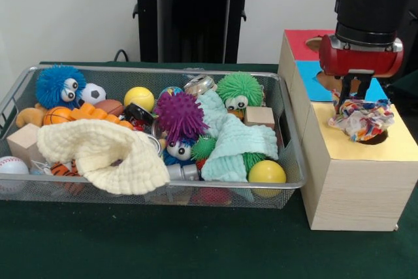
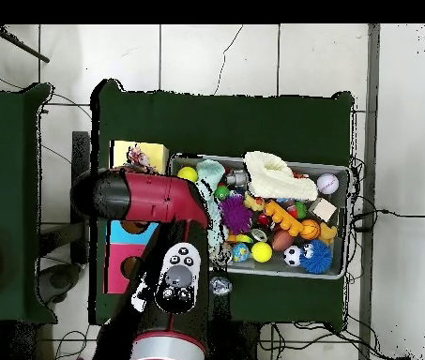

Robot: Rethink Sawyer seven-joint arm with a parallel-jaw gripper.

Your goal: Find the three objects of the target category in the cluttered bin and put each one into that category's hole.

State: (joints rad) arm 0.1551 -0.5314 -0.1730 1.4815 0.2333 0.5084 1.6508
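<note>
- Leftmost sits the wide silver wire-mesh bin (image 1: 287, 136), still crowded: a cream knitted cloth (image 1: 104, 155) slumps over its near left part, a mint-green knitted cloth (image 1: 238, 145) drapes right of centre, and spiky rubber balls, smooth toy balls and wooden blocks fill the gaps. Those cloths could hide more wrappers; I see none in the front view.
- Just right of the bin runs a row of pale wooden boxes (image 1: 356, 191), tops yellow, blue and red from near to far, each with a hole.
- Over the yellow-topped box, my gripper (image 1: 351, 104) is closed on a crinkly wad of shiny red, yellow, blue and white plastic wrapper (image 1: 362, 121). I hold it low, right at the yellow hole, presumably so it drops straight in.
- Everything rests on a dark green table cloth (image 1: 163, 246); overhead, white floor tiles (image 2: 216, 56) and loose cables surround the table.
</note>
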